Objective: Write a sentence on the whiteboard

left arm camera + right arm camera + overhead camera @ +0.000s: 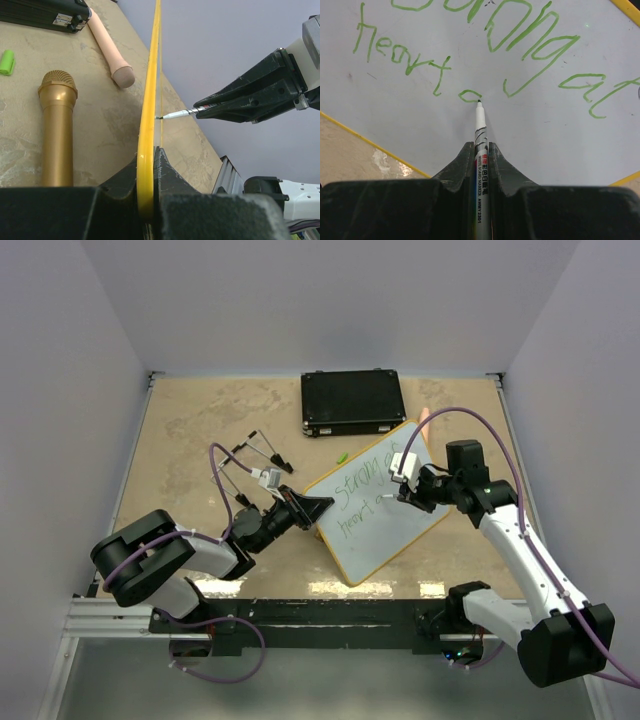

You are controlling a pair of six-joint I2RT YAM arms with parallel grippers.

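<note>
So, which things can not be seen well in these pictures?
The sentence: right wrist view, top edge cuts the upper line.
The face of the whiteboard: left wrist view shows only its rim, edge-on.
The base of the gold microphone: left wrist view, behind the left pincer.
The thin dark items: top view, too small to name.

Bright, even light; soft shadows.

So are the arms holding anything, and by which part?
The left gripper clamps the whiteboard by its yellow edge; the right gripper pinches a marker by its barrel, tip on the board.
</note>
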